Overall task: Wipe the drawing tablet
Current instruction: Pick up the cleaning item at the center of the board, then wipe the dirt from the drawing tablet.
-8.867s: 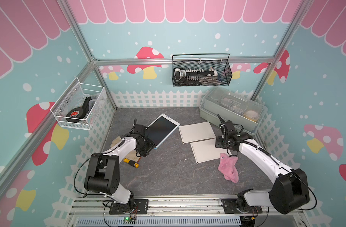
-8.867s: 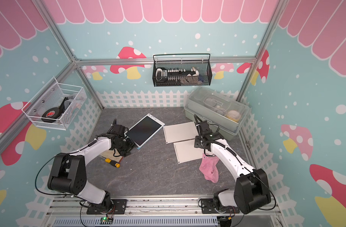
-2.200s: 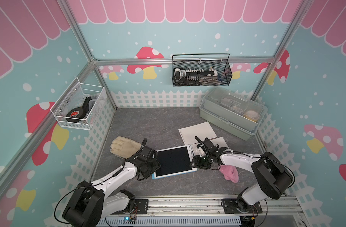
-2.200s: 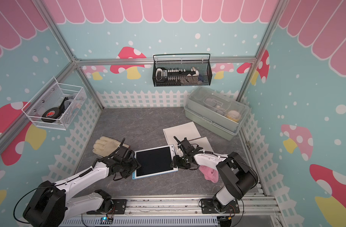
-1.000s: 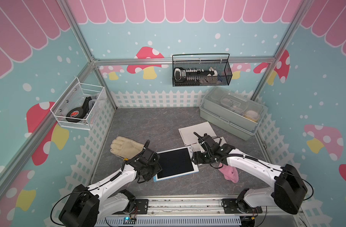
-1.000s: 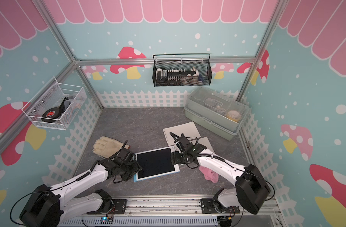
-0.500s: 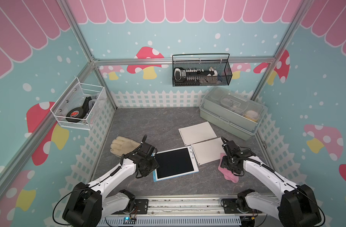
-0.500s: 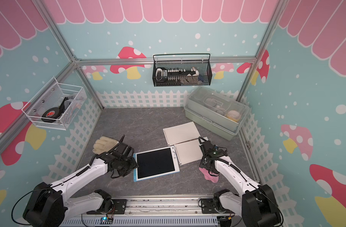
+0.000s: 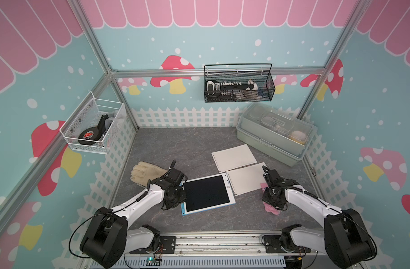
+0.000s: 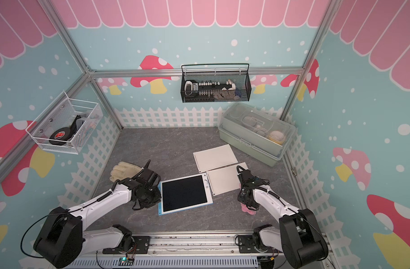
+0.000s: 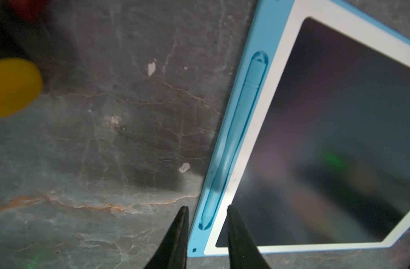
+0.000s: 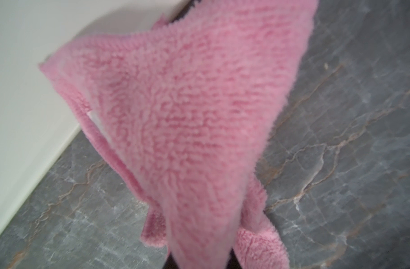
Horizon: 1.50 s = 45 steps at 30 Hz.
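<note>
We have the pink cloth (image 12: 187,116) — our right gripper (image 12: 200,262) is pinched tight on it, and it hangs just beside a white sheet (image 9: 247,178); the drawing tablet (image 9: 207,194) lies flat on the grey table (image 9: 176,144), near the front, apart from the cloth; our left gripper (image 11: 206,209) holds its 2 fingers (image 11: 176,233) a little apart over the tablet's blue edge, grabbing nothing; no wiping looks done yet — the cloth must reach the dark screen and rub it
</note>
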Available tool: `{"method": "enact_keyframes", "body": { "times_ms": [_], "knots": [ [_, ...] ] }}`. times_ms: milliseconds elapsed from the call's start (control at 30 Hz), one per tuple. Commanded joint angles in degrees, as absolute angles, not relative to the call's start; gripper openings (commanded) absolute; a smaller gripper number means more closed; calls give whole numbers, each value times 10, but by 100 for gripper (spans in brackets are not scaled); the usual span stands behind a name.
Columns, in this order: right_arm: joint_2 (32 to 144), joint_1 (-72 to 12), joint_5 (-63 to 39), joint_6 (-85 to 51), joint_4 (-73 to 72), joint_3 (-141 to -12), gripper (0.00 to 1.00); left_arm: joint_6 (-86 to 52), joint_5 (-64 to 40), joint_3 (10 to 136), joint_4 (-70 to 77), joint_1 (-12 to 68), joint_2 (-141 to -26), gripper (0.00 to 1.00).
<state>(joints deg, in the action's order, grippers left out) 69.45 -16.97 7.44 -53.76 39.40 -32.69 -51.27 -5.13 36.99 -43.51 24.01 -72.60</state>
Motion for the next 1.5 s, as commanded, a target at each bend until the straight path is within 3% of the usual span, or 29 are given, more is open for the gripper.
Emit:
{"method": "enact_keyframes", "body": {
  "times_ms": [0, 167, 300, 600, 867, 1000, 1133, 1467],
  "knots": [
    [662, -175, 71, -514, 373, -330, 0, -491, -36, 365, -417, 238, -740, 28],
    [591, -222, 114, -463, 387, -382, 0, -482, -27, 358, -415, 238, -755, 26],
    [602, -326, 154, -431, 338, -431, 0, -480, -23, 355, -410, 238, -765, 23],
    [823, -461, 114, -405, 73, -496, 0, -472, -24, 342, -404, 237, -772, 20],
    [1057, -550, 42, -436, 2, -661, 0, -504, -21, 306, -387, 238, -762, 19],
    [1142, -560, 20, -478, -24, -713, 0, -527, -19, 296, -385, 238, -757, 20],
    [1190, -558, 21, -452, 84, -793, 0, -543, -14, 292, -384, 237, -767, 20],
    [1152, -489, 63, -382, 256, -766, 0, -576, -5, 294, -392, 238, -829, 17]
  ]
}}
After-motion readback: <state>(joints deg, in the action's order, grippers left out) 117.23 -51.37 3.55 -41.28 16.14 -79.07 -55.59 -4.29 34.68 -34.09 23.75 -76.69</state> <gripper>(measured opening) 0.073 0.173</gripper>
